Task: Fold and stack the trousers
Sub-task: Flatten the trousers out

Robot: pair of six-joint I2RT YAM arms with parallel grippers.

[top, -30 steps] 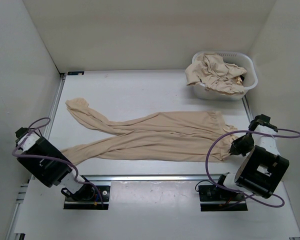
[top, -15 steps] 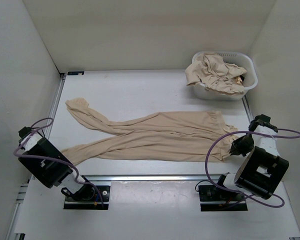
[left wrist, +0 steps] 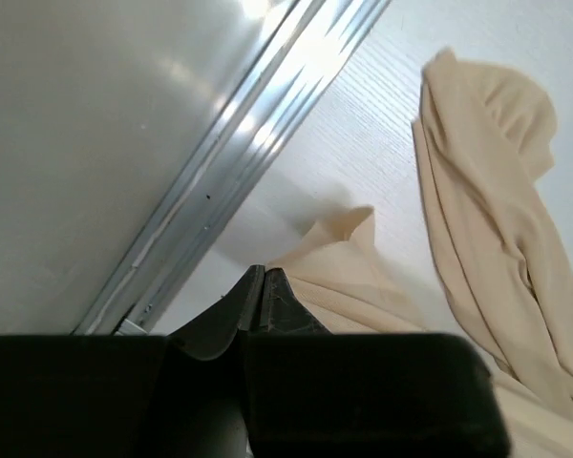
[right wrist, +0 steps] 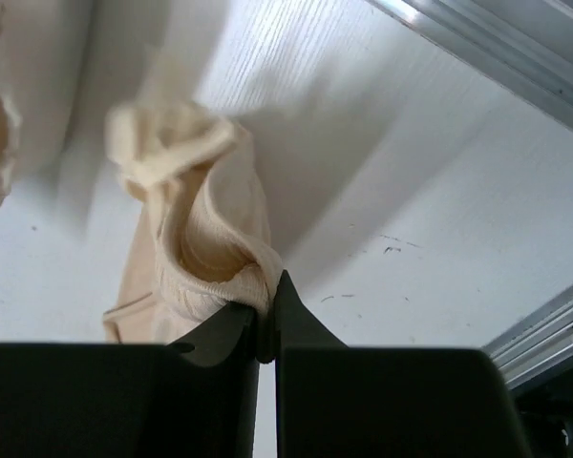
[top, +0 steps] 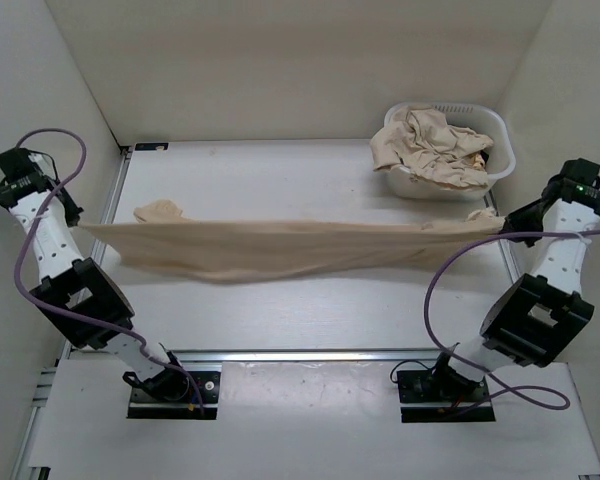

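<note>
Limp, thin beige fabric trousers (top: 280, 252) sag between the worktop's left and right edges. Left gripper (left wrist: 260, 291) pinches a leg end, right gripper (right wrist: 268, 310) the waistband: seemingly sound holds.

Beige trousers (top: 280, 248) stretched taut left to right, hanging in the air, lower edge sagging, other crumpled trousers (top: 430, 145) heaped far right

Overhead, two wrist close-ups; trousers (top: 280, 255) shared

white links (top: 42, 240), black blocky joints (top: 80, 305), looping purple cables (top: 427, 292) — a green light (top: 578, 187) on the right arm (top: 560, 262)
</note>
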